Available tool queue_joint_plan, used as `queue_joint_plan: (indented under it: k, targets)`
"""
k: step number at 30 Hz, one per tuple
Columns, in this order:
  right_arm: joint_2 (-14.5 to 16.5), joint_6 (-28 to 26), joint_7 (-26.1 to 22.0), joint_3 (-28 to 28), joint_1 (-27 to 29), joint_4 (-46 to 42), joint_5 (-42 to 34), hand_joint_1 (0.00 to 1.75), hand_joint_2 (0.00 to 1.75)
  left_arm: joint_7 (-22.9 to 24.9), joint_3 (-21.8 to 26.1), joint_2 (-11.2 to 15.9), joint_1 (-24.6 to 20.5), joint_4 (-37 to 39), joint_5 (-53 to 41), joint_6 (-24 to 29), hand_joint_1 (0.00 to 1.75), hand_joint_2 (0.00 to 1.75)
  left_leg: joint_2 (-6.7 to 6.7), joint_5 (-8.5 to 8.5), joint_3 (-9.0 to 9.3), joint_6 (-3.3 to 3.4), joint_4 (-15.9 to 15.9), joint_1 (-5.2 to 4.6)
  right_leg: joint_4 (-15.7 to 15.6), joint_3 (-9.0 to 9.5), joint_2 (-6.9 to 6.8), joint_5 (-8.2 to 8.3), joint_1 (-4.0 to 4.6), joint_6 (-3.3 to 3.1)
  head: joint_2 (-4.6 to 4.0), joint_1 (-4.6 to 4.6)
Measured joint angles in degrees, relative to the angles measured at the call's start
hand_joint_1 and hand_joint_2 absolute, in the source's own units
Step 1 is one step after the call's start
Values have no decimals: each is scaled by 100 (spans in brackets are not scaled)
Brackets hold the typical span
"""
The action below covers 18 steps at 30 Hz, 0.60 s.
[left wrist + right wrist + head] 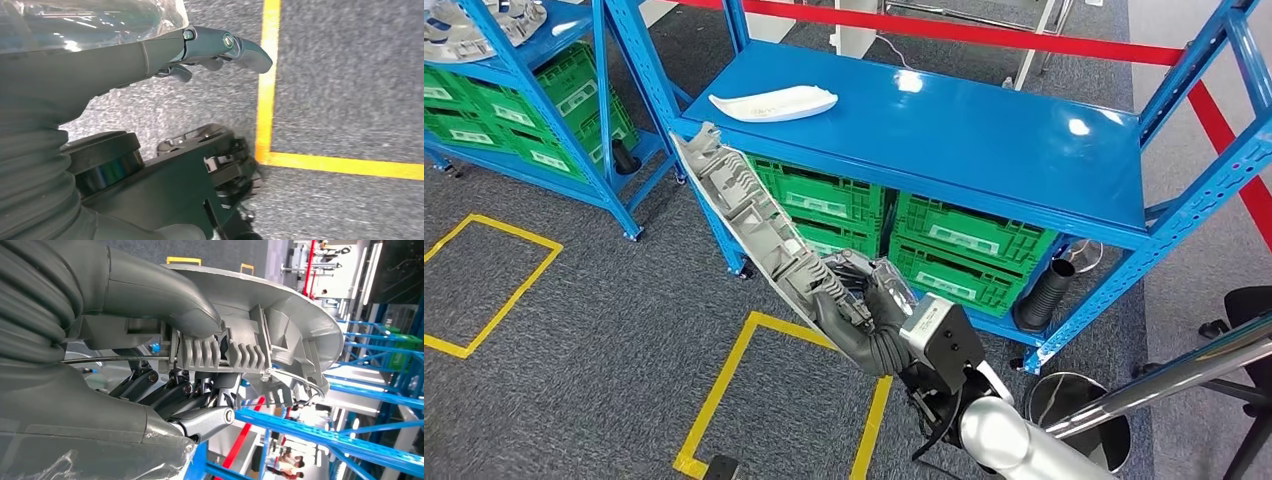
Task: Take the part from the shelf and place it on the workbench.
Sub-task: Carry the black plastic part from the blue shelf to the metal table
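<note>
Grey carpet [604, 330] marked with yellow tape lines [724, 385] is spreading across the floor, and a red line [1224, 140] is running behind the blue shelf [984, 135]. Green crates [894, 225] are sitting under the shelf's top board, a black hose [1046, 293] is leaning at its lower right, and a white part [774, 102] is lying on the top board toward its left end. A second blue rack [544, 90] with more green crates is standing to the left.

The right hand [859, 310] is gripping the long grey part [759, 230] by its lower end, off the shelf and in front of it, slanting up toward the shelf's left post. In the right wrist view the thumb [170, 305] is pressing on the ribbed side of the part [260, 330] while the dark fingers [200, 390] are curling around from beneath.

The left hand [150, 55] is hanging over carpet beside a yellow line [267, 85]; its fingers [240, 47] are extending with a slight curl, holding nothing.
</note>
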Motion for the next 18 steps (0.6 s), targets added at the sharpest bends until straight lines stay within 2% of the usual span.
queue_joint_plan:
  k: [1, 2, 3, 4, 5, 6, 7, 8, 9, 11, 12, 13, 14, 15, 16, 17, 18]
  targets:
    - [0, -5, -7, -8, 2, 21, -2, 175, 175, 5, 0, 1, -3, 0, 4, 0, 0, 175, -2, 109, 271, -1, -314, 6, 48, -93, 2, 41, -6, 22, 0, -2]
    - [-1, -10, -15, -17, 6, 36, -4, 175, 175, 9, 0, 3, -8, 0, 8, 0, 0, 175, -7, 122, 570, 9, -724, 2, 96, -176, 4, 78, -6, 51, 0, -3]
    - [-2, -16, -24, -26, 13, 48, -8, 175, 175, 13, 0, 4, -14, 0, 10, 0, 0, 175, -12, 64, 814, 34, -1092, -5, 133, -239, 3, 122, -3, 86, 0, -4]
    - [-3, -23, -33, -32, 20, 59, -14, 175, 175, 18, 1, 5, -18, 0, 11, 1, 0, 175, -17, -16, 967, 70, -1352, -18, 151, -280, 0, 170, 0, 120, 0, -6]
    - [-5, -30, -41, -38, 30, 72, -20, 175, 175, 24, 1, 8, -17, 0, 12, 3, 0, 175, -20, -59, 1020, 117, -1483, -37, 149, -303, -5, 223, 1, 155, 0, -4]
    - [-8, -37, -49, -41, 42, 89, -25, 175, 175, 30, 1, 8, -8, 0, 14, 6, 0, 175, -14, -37, 988, 170, -1507, -38, 137, -318, -6, 271, -3, 189, 0, -5]
    - [-13, -42, -61, -45, 56, 104, -29, 175, 175, 37, 1, 7, 0, 0, 16, 10, 0, 175, 0, 16, 942, 222, -1512, -37, 147, -338, -3, 244, -10, 221, 0, -7]
    - [-19, -48, -70, -51, 73, 118, -31, 175, 175, 43, 1, 6, 6, 0, 18, 13, 0, 175, 14, 74, 887, 275, -1518, -30, 224, -367, 3, 118, -16, 250, 0, 4]
    - [-26, -52, -80, -57, 90, 129, -36, 175, 175, 46, 1, 4, 9, 0, 20, 15, 0, 175, 29, 139, 817, 319, -1527, -23, 406, -416, 10, -115, -21, 275, 0, 17]
    - [-36, -60, -91, -65, 128, 141, -50, 175, 175, 48, 1, 4, 10, 0, 25, 18, 0, 175, 39, 258, 669, 367, -1519, -36, 1046, -535, 14, -692, -29, 308, 0, 48]
    - [-40, -63, -92, -67, 150, 146, -58, 175, 175, 48, 1, 5, 12, 0, 27, 19, 0, 175, 41, 321, 591, 374, -1510, -46, 1386, -573, 14, -863, -30, 318, 0, 55]
    - [-43, -66, -94, -67, 173, 150, -62, 175, 175, 48, 1, 5, 13, 0, 31, 19, 0, 175, 43, 384, 504, 376, -1496, -56, 1617, -559, 14, -885, -30, 320, 0, 61]
    - [-46, -68, -97, -69, 193, 153, -67, 175, 175, 48, 1, 6, 14, 0, 33, 20, 0, 175, 45, 445, 411, 375, -1475, -65, 1684, -472, 14, -777, -30, 313, 0, 67]
    - [-49, -73, -101, -73, 208, 156, -70, 175, 175, 48, 1, 6, 16, 0, 36, 20, 0, 175, 45, 501, 320, 370, -1448, -72, 1562, -304, 15, -599, -28, 297, 0, 69]
    - [-51, -78, -105, -79, 219, 158, -74, 175, 175, 48, 1, 5, 18, 0, 38, 20, 0, 175, 44, 550, 230, 360, -1417, -77, 1275, -59, 16, -441, -23, 272, 0, 72]
    - [-52, -84, -109, -89, 225, 158, -78, 175, 175, 47, 1, 4, 21, 0, 38, 20, 0, 175, 43, 589, 154, 342, -1385, -86, 888, 220, 18, -387, -13, 241, 0, 72]
    - [-53, -89, -113, -102, 230, 156, -80, 175, 175, 45, 1, 3, 24, 0, 39, 20, 0, 175, 42, 635, 94, 316, -1361, -88, 495, 471, 22, -421, -1, 212, 0, 70]
